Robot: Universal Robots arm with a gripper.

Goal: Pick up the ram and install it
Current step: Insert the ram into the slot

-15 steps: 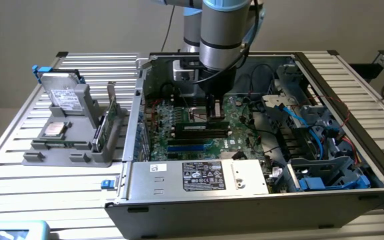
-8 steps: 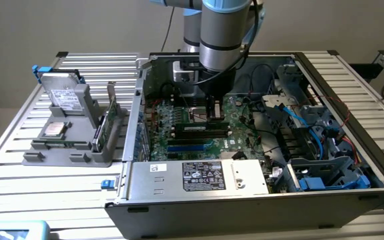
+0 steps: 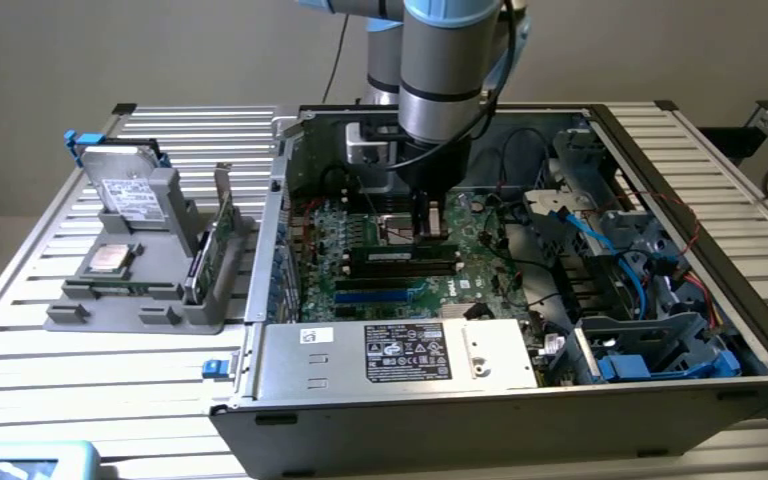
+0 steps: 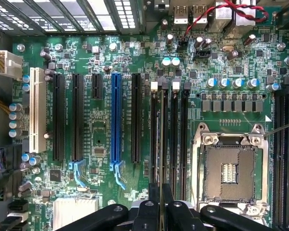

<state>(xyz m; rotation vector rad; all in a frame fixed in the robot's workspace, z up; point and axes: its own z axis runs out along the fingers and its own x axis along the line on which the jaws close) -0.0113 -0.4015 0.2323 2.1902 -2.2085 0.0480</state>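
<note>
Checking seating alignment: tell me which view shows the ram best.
The exterior view: the ram shows its long side and whitish label below the gripper. The wrist view gives the ram edge-on, a thin line.

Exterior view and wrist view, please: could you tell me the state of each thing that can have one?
gripper: jaws shut on the ram.
ram: held on edge over the black memory slots; seated or not, cannot tell.
computer case: open, side panel off.
CPU socket: uncovered, no cooler on it.
hard drive: upright in the grey holder.
expansion card: on edge in the same holder.
</note>
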